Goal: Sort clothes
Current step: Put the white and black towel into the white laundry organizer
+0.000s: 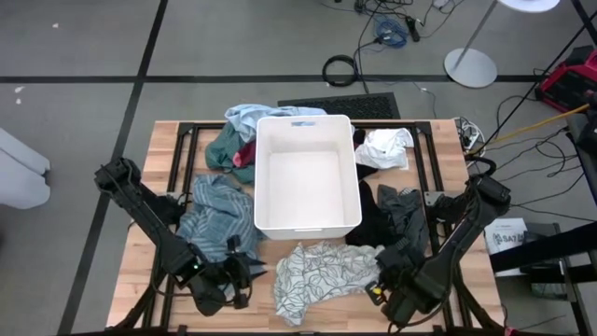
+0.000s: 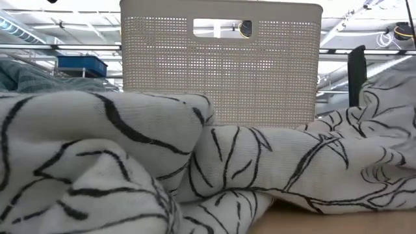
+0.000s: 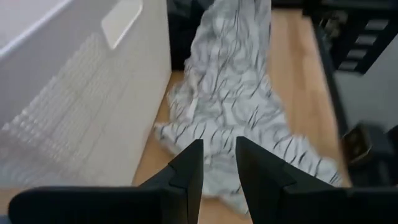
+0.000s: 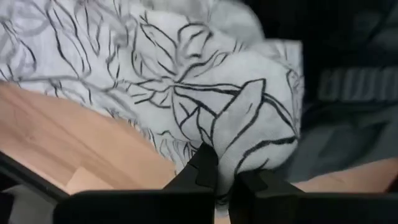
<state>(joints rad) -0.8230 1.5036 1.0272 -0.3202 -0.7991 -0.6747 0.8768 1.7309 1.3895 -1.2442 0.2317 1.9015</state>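
A white garment with black leaf lines (image 1: 322, 271) lies crumpled on the table in front of the white bin (image 1: 263, 187); it fills the low view (image 2: 195, 162). My right gripper (image 4: 225, 171) is at its right end (image 1: 378, 285), shut on the cloth. My left gripper (image 3: 219, 152) is near its left end (image 1: 244, 275), narrowly open, with the garment (image 3: 236, 93) showing beyond its fingers. A teal striped garment (image 1: 216, 215) lies left of the bin and black garments (image 1: 392, 215) lie right of it. My right gripper pinches a bunched fold at the garment's right end (image 4: 245, 134) between its two fingers; how many layers I cannot tell. The fingers point nearly straight down, well above the table's near right. The cloth bulges over the fingertips, and the rest of it lies slack on the table.
The bin's near wall (image 2: 221, 65) stands just behind the patterned garment. Light blue (image 1: 247, 117), red (image 1: 247, 154) and white (image 1: 384, 147) garments lie around the bin's far corners. Bare wood shows along the near edge (image 1: 317, 313).
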